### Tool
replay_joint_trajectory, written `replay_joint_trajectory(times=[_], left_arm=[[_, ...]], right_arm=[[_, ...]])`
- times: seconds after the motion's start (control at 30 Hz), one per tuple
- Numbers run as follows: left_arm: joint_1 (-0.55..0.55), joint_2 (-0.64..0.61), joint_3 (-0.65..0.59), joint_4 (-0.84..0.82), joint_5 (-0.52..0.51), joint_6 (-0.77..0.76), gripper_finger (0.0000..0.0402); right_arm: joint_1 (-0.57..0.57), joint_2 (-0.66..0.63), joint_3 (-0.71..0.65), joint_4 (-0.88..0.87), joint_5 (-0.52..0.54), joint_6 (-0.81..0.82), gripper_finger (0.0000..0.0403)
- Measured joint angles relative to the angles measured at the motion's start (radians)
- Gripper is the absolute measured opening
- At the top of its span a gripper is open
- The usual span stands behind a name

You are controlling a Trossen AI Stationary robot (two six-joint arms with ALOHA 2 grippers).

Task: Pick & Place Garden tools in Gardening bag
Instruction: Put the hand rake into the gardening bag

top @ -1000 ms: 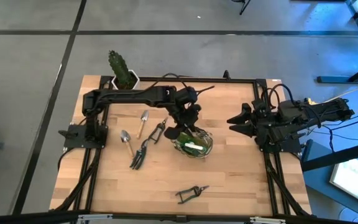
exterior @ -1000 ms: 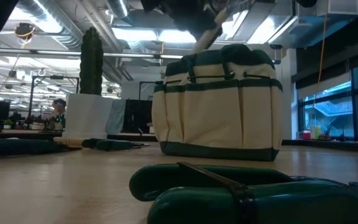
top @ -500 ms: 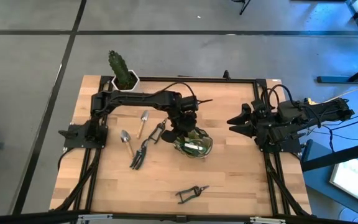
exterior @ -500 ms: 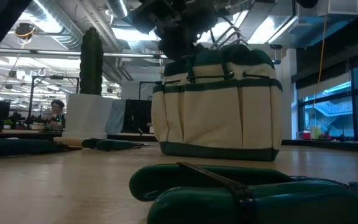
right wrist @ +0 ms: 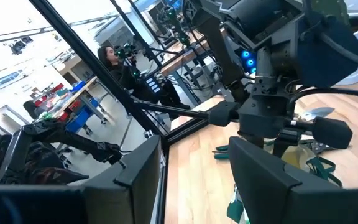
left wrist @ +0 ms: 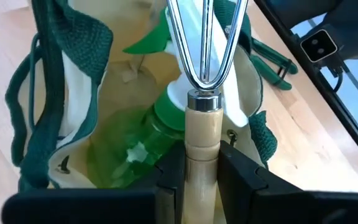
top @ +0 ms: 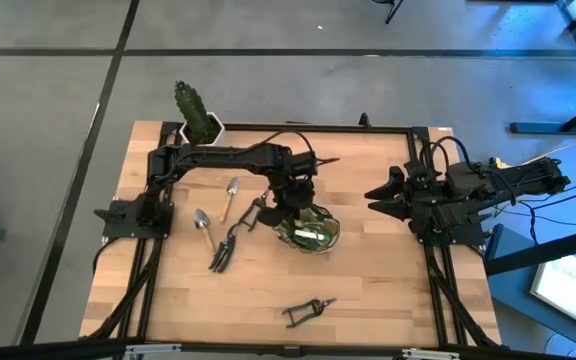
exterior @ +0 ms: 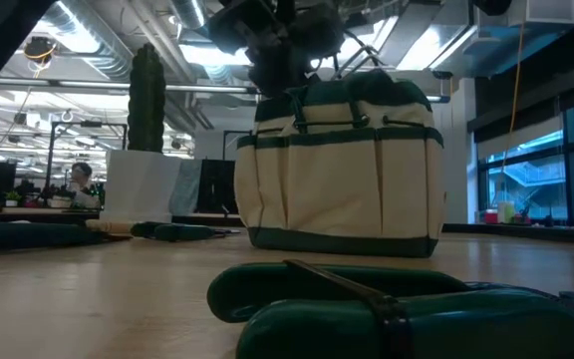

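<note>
- Wood table (top: 368,290) with black frame, grey floor around it; low view shows an office room behind.
- Cactus (top: 192,104) in white pot (top: 208,131) at the far left corner.
- Trowel (top: 231,194) and a second silver tool (top: 204,226) lie left of centre, pruning shears (top: 226,246) just beside them, all on the wood.
- Black-handled tool (top: 254,211) lies between the trowel and the bag.
- My left gripper (left wrist: 202,177) is over the bag's (top: 309,231) mouth, clamped on a wooden-handled fork (left wrist: 202,93), prongs pointing up, away from the bag.
- Spray bottle (left wrist: 143,146) already lies inside the bag, under the fork.
- Bag stands upright near table centre; in the low view it's tan with green trim (exterior: 339,170).
- Shears (top: 307,311) lie alone near the front edge, well apart from the bag.
- My right gripper (top: 382,198) waits at the right edge, fingers parted, holding nothing.
- Person (right wrist: 110,59) shows far off in the right wrist view.
</note>
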Motion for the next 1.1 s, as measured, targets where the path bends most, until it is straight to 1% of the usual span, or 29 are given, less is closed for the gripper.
replay_joint_trajectory(times=[0.17, 0.43, 0.6, 0.8, 0.9, 1.1], left_arm=[[-0.001, 0.000, 0.000, 0.007, -0.004, -0.001, 0.0061], [0.000, 0.000, 0.000, 0.013, -0.036, -0.004, 0.0061], [-0.001, 0.000, 0.000, 0.050, -0.062, -0.039, 0.0061], [0.000, 0.000, 0.000, 0.053, -0.090, -0.056, 0.0061], [0.000, 0.000, 0.000, 0.052, -0.089, -0.067, 0.0061], [0.000, 0.000, 0.000, 0.032, -0.038, -0.056, 0.0061]], right_arm=[[0.000, 0.000, 0.000, -0.001, 0.000, 0.002, 0.0193], [0.000, 0.000, 0.000, -0.001, 0.001, 0.003, 0.0193], [0.000, 0.000, 0.000, -0.001, 0.003, 0.003, 0.0193], [0.000, 0.000, 0.000, -0.001, 0.003, 0.003, 0.0193], [0.000, 0.000, 0.000, -0.001, 0.003, 0.003, 0.0193], [0.000, 0.000, 0.000, -0.001, 0.003, 0.003, 0.0193]])
